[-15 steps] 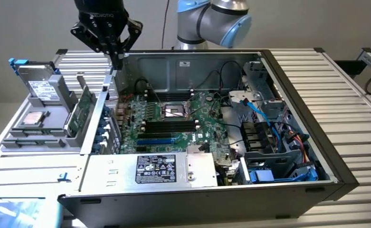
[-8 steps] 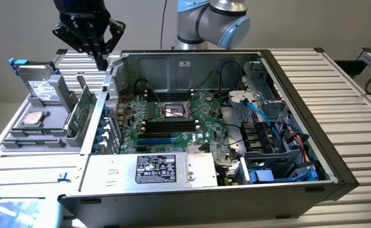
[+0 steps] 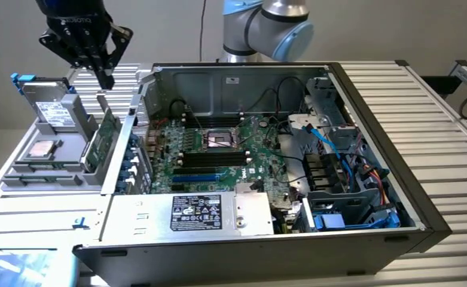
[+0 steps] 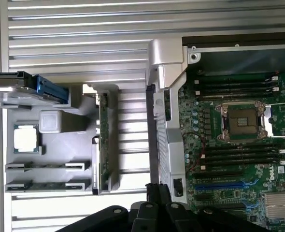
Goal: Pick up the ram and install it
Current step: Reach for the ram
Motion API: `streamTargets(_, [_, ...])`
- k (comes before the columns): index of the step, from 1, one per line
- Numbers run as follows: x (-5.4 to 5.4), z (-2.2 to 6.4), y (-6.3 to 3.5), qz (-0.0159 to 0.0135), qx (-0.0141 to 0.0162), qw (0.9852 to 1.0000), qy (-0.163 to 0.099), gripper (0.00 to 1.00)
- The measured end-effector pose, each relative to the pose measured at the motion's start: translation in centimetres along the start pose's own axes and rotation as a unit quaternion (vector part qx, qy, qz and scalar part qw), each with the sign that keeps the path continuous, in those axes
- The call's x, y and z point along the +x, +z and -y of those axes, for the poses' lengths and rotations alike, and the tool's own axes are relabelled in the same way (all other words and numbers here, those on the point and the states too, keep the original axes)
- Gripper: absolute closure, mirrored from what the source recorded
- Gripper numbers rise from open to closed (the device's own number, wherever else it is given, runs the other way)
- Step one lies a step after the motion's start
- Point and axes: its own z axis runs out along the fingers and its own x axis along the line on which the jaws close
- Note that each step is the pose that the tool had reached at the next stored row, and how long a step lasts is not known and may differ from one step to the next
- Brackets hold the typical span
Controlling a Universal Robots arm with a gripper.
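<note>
The big computer case (image 3: 209, 84) lies open, below the gripper (image 3: 106, 76) and off to one side of it; inside is the green main board (image 3: 217, 149) with long black empty slots (image 3: 213, 160), a square socket (image 3: 219, 139) and blue wires (image 3: 329, 143); those slots are where the ram belongs.

The grey tray (image 4: 60, 145) sits under the gripper, on the side away from the case; it holds a hard drive (image 3: 51, 110), a broad green card (image 3: 101, 140) standing on its edge almost straight below the fingertips, and a small square chip (image 4: 25, 138).

The gripper hangs high above the tray; its fingers are pinched together and hold nothing.

The ram (image 4: 48, 166) is still in the tray, standing on its thin edge in a narrow groove, lower than the gripper and farther from the case than the broad card; a second groove next to it looks filled too. I think the ram is very light, stiff and easy to break; it looks best to pinch it on its two flat sides near the middle of the top edge, and not to bend it.
</note>
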Motion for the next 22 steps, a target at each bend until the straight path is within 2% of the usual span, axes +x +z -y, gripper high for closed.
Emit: streamTargets(22, [10.0,0.70,-0.30,-0.0001,0.0000,1.0000,0.000,0.88])
